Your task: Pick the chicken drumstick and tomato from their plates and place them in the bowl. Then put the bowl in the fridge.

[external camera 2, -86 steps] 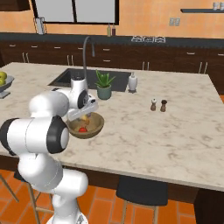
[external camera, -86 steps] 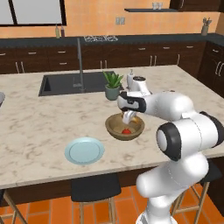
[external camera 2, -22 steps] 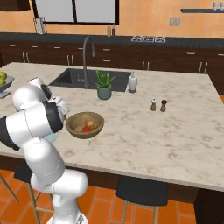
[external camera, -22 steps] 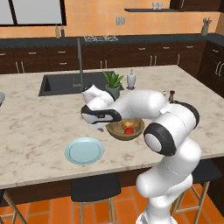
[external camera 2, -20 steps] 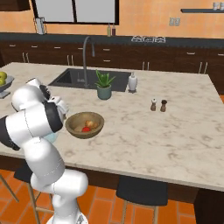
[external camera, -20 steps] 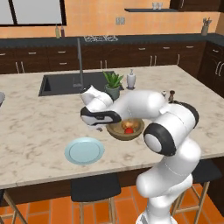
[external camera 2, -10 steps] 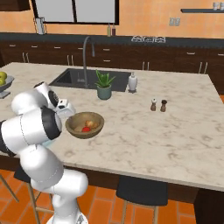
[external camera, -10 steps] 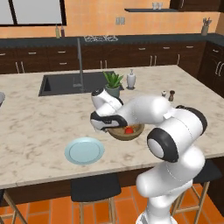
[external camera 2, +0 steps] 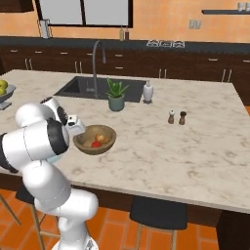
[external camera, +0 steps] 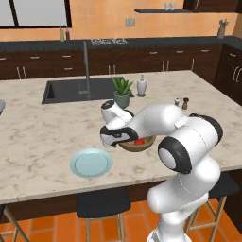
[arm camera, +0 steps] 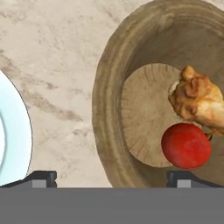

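With gripper (arm camera: pixel 111 177) spread wide astride the near rim of the bowl (arm camera: pixel 107 109) on the worktop (arm camera: pixel 52 65), drumstick (arm camera: pixel 197 100) and tomato (arm camera: pixel 186 145) already inside, risking a shallow one-sided pinch, a tipping bowl and spilled food on lifting.

You see the bowl (arm camera: pixel 131 78) and pale blue plate (arm camera: pixel 13 144) cut off by the hand view's edges; the arm hides part of the bowl's rim.

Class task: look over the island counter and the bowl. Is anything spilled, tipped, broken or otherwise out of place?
Nothing stands out. The bowl sits upright on the counter, with the drumstick and tomato inside. The blue plate lies flat beside it.
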